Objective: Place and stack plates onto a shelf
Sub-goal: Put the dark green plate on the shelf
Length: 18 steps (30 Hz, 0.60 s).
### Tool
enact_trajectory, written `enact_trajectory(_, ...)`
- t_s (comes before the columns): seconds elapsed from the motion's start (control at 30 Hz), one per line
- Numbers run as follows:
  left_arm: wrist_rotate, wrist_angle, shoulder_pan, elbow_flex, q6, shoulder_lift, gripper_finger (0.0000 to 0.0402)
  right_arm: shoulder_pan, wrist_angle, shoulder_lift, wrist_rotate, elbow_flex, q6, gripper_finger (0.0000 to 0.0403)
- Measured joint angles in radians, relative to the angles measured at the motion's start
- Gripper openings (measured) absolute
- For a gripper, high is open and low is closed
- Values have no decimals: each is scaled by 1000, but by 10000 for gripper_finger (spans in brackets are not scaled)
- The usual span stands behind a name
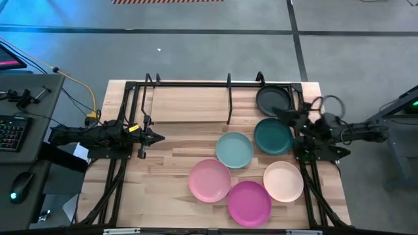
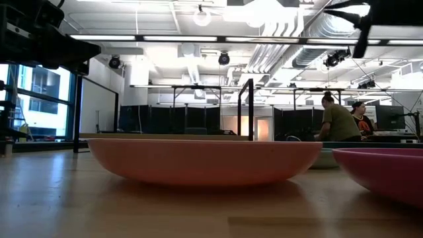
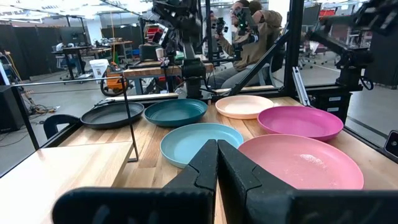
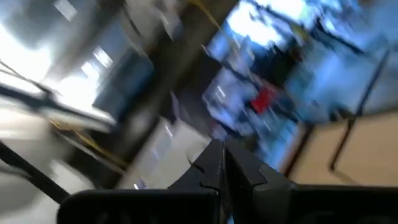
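Observation:
Six plates lie flat on the tabletop in the high view: dark grey, dark teal [image 1: 273, 135], light teal [image 1: 234, 149], light pink [image 1: 209, 180], magenta [image 1: 249, 202] and cream [image 1: 283, 181]. The dark grey plate [image 1: 273, 98] lies to the right of the shelf [image 1: 189, 101], the narrow board along the table's far edge. My right gripper [image 1: 275, 113] is shut and hovers above the gap between the dark grey and dark teal plates; its wrist view [image 4: 221, 155] shows mostly blurred room. My left gripper [image 1: 159, 137] is shut and waits at the table's left, level, pointing at the plates [image 3: 217, 155].
Black upright dividers [image 1: 229, 98] rise from the shelf; the board left of the middle divider is bare. Black frame rods [image 1: 117, 170] run along the table's left and right sides. People [image 2: 337, 122] sit at desks beyond the table. A keyboard [image 1: 12, 130] lies off the table's left.

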Motion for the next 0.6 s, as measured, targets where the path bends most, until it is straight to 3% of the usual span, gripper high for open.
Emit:
enact_trajectory(0.13,0,0,0,0,0,0,1,0,-338,253,-128,201,25,0)
enact_trajectory(0.3,0,0,0,0,0,0,1,8,-879,508,-285,398,198,18)
enact_trajectory(0.47,0,0,0,0,0,0,1,65,-1127,674,-426,437,368,88)
enact_trajectory(0.6,0,0,0,0,0,0,1,121,-1236,749,-473,413,637,151)
